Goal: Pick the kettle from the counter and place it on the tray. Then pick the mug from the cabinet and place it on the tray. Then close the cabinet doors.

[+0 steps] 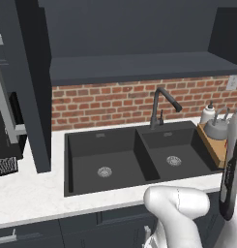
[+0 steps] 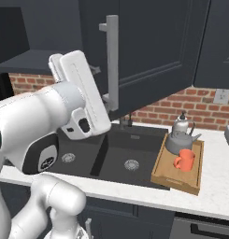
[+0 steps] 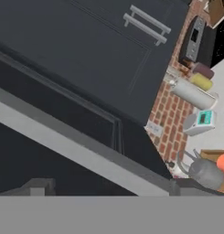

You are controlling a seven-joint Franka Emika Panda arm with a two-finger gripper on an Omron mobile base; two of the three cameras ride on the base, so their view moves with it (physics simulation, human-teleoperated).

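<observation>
Kettle [image 2: 180, 136] and mug [image 2: 184, 160] both sit on the tray [image 2: 168, 177], at about 3 o'clock in the right base view, right of the sink [image 2: 111, 154]. Kettle is squat grey metal with a thin arched wire handle, on the tray's far half; the mug is a plain orange cylinder with its loop handle toward the sink, just in front of the kettle, touching or nearly so. Tray is light-brown wood, rectangular, low raised rim, flat on the white faintly marbled counter [image 2: 214, 186]. Left base view puts the kettle [image 1: 216, 127] at 3 o'clock with a whitish soap bottle [image 1: 207, 114] just behind it, next to the red brick backsplash [image 1: 105, 104]. Dark matte double sink with a curved dark faucet [image 1: 161, 106]. Cabinet door [image 2: 148, 51] is a flat charcoal-blue panel, swung out over the sink, with a long vertical silver bar handle [image 2: 111, 60]. Gripper [image 2: 105, 100] is right at that bar's lower part, at about 10 o'clock in the right base view; can't tell whether the fingers are spread or pinching the bar, since the white hand body hides them. Hand view shows the silver bar [image 3: 81, 146] running diagonally close to the lens, with the kettle [image 3: 205, 172] at 4 o'clock.
</observation>
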